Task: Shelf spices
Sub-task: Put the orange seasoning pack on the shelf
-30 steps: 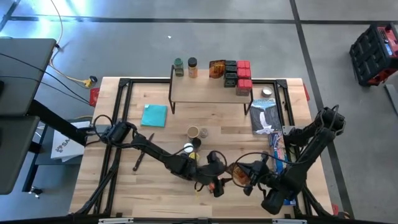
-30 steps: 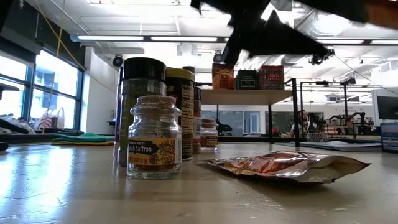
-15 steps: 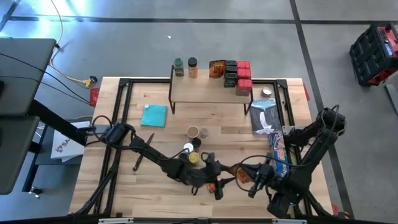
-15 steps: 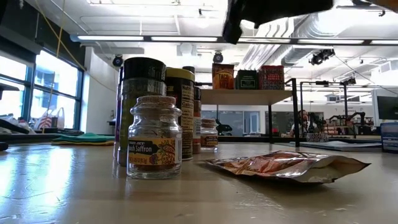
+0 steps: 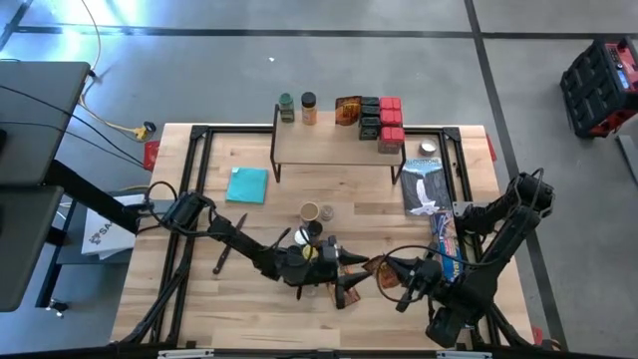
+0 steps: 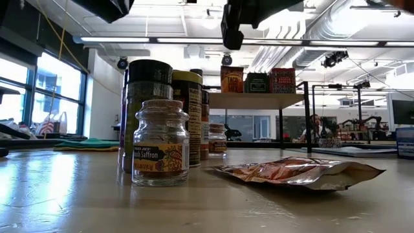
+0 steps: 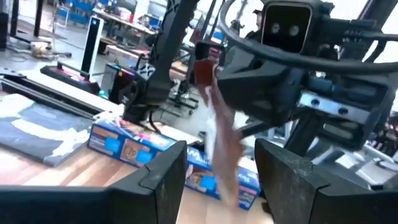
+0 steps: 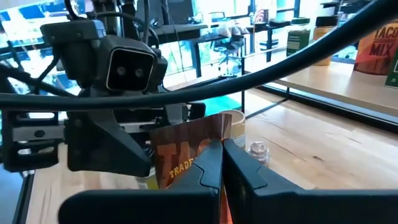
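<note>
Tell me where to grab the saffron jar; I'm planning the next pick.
Take the saffron jar from above, closing across the narrowed neck near its top. It stands upright, and taller jars close behind crowd a side approach. Right gripper grips a packet; left gripper is open.

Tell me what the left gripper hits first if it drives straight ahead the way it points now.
Probably the orange-brown packet hanging from the right gripper, which is shut on its edge. The left gripper is open and faces it directly; the right wrist sits just behind. Depth is uncertain.
</note>
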### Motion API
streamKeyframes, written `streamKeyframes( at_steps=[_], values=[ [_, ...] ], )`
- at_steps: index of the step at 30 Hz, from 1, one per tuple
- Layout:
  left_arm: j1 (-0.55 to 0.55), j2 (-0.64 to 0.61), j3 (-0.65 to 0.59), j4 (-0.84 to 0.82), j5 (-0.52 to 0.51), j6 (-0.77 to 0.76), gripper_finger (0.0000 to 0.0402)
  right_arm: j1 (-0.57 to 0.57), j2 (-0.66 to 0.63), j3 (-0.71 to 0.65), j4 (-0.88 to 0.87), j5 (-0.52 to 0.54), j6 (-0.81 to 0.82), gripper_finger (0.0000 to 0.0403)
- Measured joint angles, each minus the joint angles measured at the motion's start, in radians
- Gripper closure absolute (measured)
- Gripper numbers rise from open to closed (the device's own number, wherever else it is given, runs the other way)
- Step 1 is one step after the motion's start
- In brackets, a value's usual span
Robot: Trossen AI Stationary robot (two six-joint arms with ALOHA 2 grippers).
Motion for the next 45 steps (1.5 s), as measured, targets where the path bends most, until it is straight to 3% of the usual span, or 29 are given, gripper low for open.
streamKeyframes(
  at_steps=[7,11,18,24,29,34,37,41,45],
  values=[
    [0.004,0.0,0.018,0.008,0.053,0.025,0.0231,-0.01,0.0,0.0,0.023,0.028,-0.013,0.0403],
    [0.004,0.0,0.029,0.005,0.047,0.067,0.0274,-0.01,0.0,0.0,0.028,0.028,-0.013,0.0403],
    [0.005,0.0,0.031,0.009,0.019,0.075,0.0382,-0.01,0.0,0.0,0.034,0.028,-0.022,0.0403],
    [0.004,-0.028,0.031,-0.062,-0.025,0.144,0.04,-0.009,0.0,0.0,0.048,0.014,-0.099,0.0398],
    [-0.001,-0.15,0.031,-0.356,-0.052,0.208,0.0401,0.015,-0.049,0.0,0.045,-0.092,-0.142,0.0349],
    [0.0,-0.268,0.031,-0.626,0.011,0.286,0.0401,0.04,-0.111,0.0,0.063,-0.239,-0.183,0.0271],
    [0.004,-0.316,0.031,-0.733,0.113,0.313,0.0401,0.044,-0.114,-0.001,0.099,-0.295,-0.249,0.0234],
    [0.004,-0.343,0.031,-0.779,0.196,0.315,0.0401,0.01,-0.104,-0.001,0.26,-0.355,-0.473,0.0205],
    [0.006,-0.342,0.031,-0.786,0.242,0.323,0.0401,-0.052,-0.099,-0.001,0.441,-0.401,-0.733,0.0204]
  ],
)
